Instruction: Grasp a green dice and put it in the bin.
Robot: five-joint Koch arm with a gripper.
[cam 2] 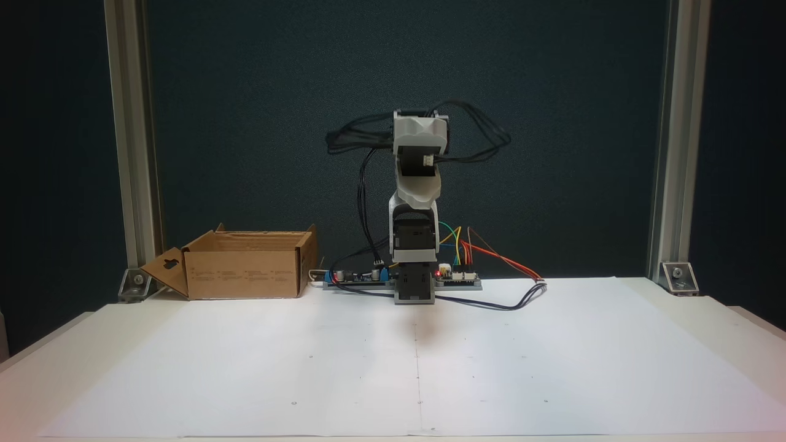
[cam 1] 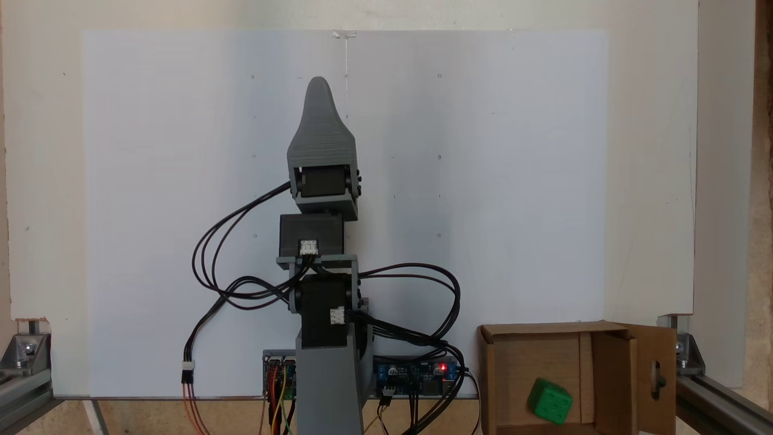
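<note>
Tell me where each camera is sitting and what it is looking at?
A fixed view: sits high above, looking straight down on the white sheet; the arm's grey gripper points up the picture, and the green dice lies inside the bin.
Another fixed view: sits low at the table's front edge, facing the folded arm head-on against a dark wall, with the bin at left.
Both share the arm, its circuit boards and the bin.
</note>
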